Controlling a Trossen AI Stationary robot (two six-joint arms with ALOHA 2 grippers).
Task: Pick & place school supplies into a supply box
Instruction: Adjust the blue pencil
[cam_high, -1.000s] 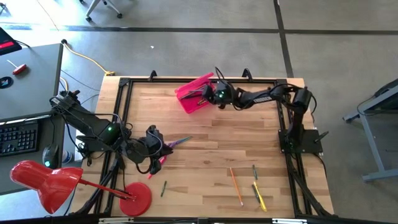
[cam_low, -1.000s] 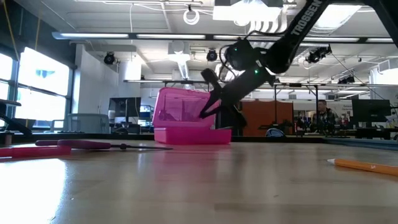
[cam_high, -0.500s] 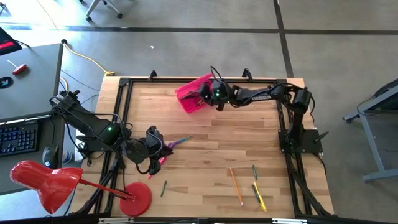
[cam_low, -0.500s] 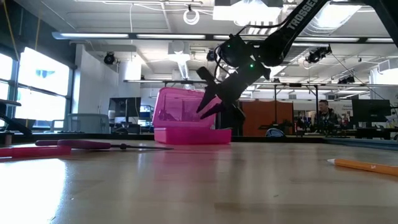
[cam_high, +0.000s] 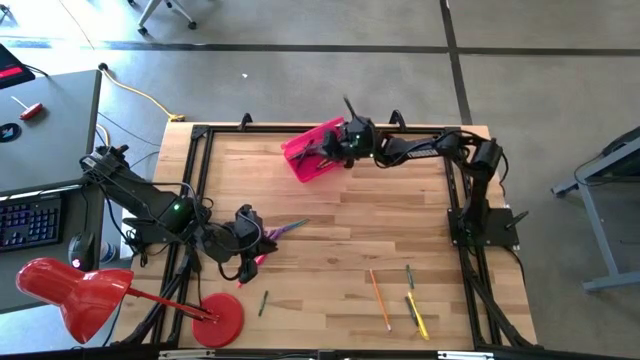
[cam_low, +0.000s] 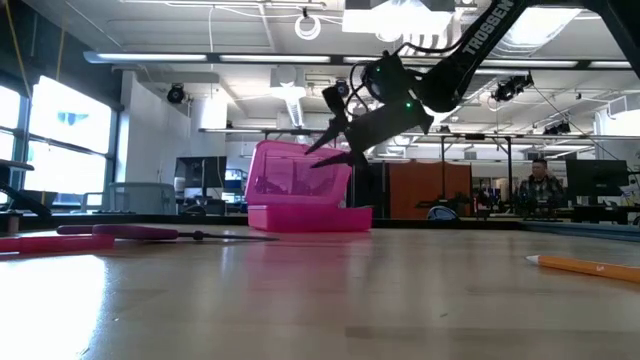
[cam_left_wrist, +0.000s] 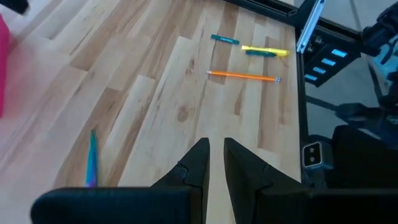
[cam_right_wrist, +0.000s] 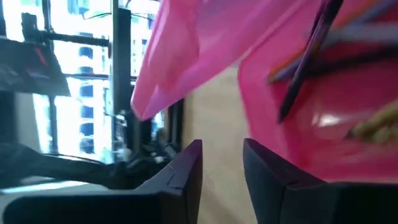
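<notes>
On the left of the bench (cam_high: 330, 215), beyond the red desk lamp (cam_high: 75, 290) at the near-left corner, the left claw (cam_high: 246, 228) hangs well above the wood, its fingers (cam_left_wrist: 198, 163) drawn nearly together on nothing. Purple-handled scissors (cam_high: 287, 227) lie just to its right, a pink pen (cam_high: 259, 259) sits partly under it, and a dark green pencil (cam_high: 263, 302) lies nearer the front edge.

Farther along, at the far edge of the bench, the pink supply box (cam_high: 313, 150) stands with its hinged lid raised. Pens and pencils already lie inside it, seen in the right wrist view as dark and yellow shafts (cam_right_wrist: 311, 56) through the plastic.

The right claw (cam_high: 338, 147) hangs above the box's right end, tilted downward, its fingers (cam_right_wrist: 186, 165) a little apart and empty. Judged from the low view, it is clear of the box wall and lid but close to both.

Right again, toward the near edge, an orange pencil (cam_high: 379, 298), a green pen (cam_high: 409, 274) and a yellow pen (cam_high: 416, 314) wait near one another.

The risk appears to lie at the box: it looks light and unsecured, so a claw clipping the raised lid or the rim could shove it, close it, or tip out the supplies inside. The thin pens on the flat wood may also roll or skid from a pinch that lands off-centre. People are visible in the room far behind the bench.
</notes>
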